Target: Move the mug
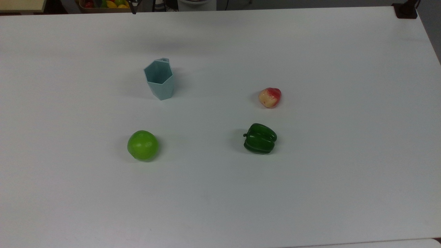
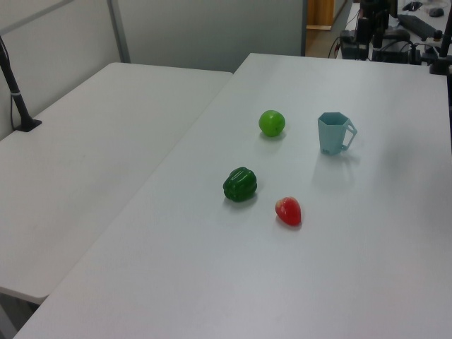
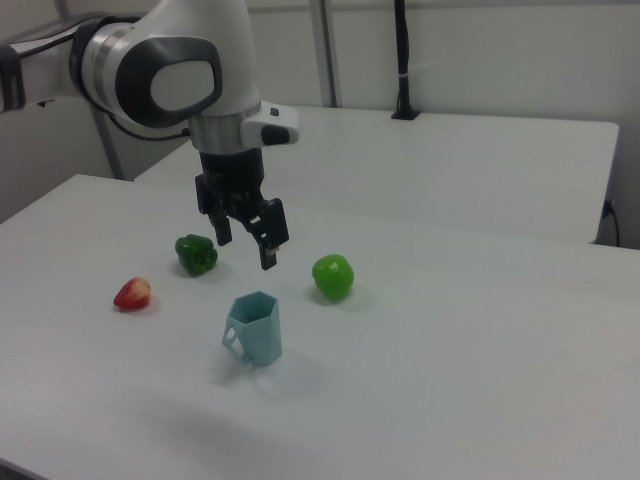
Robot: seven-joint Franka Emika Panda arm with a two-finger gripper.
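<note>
In the right view the gripper (image 3: 246,242) hangs in the air above the table (image 3: 450,330), its two dark fingers (image 3: 272,237) spread apart and holding nothing. The mug (image 3: 256,328) stands upright on the table below it, slightly toward the right view's right, with clear space between the fingertips and the rim. How far the gripper sits in front of or behind the mug is hard to judge from this angle.

The mug (image 1: 159,78) is a pale blue-green, smooth, matte piece with flat facets, a hexagonal rim and a body that narrows toward the base. In the left view its angular handle (image 2: 349,134) juts toward the left view's right.

Around it on the plain white tabletop lie a round, glossy green apple (image 1: 142,145), a dark green lobed bell pepper (image 1: 259,138) and a red and cream strawberry-shaped fruit (image 1: 270,97), all well apart from the mug.
</note>
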